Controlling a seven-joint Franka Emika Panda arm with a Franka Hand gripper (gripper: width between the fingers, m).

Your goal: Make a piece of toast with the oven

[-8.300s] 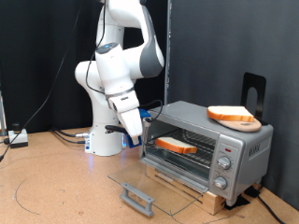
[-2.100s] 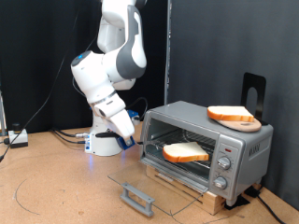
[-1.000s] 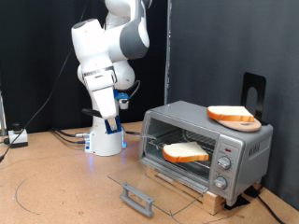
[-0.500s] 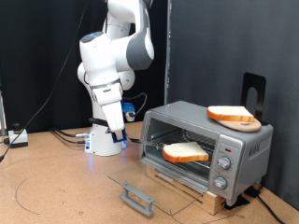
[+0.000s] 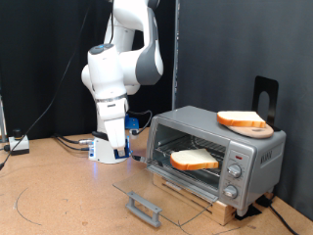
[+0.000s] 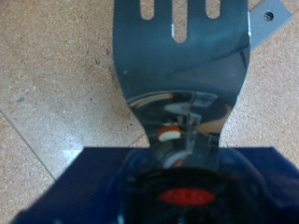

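So the boxy silver countertop toaster oven [image 5: 217, 154] sits on the exterior view's right with its glass door [image 5: 156, 195] dropped flat open, grey bar handle [image 5: 143, 207] resting out front on the brown cork-like tabletop [image 5: 59, 196]. The piece of toast [image 5: 196, 159], squarish with a pale cream face and golden-brown crust, is lying on the wire rack inside the oven, nothing touching it. On the oven's roof there's a flatter orange-brown slice-like piece [image 5: 244, 121], with a black curved stand [image 5: 265, 96] just behind it. The white robot arm [image 5: 121, 69] is hunched over to the exterior view's left of the oven, and its gripper [image 5: 119, 143] hangs low beside the white base [image 5: 108, 149], apart from the oven. Can't tell how wide the fingers are spread, they're hidden in both views. The wrist view does show a shiny slotted metal spatula blade [image 6: 181, 58] sticking out from a blue block [image 6: 177, 185] at the hand, over the speckled tabletop, with nothing on the blade.
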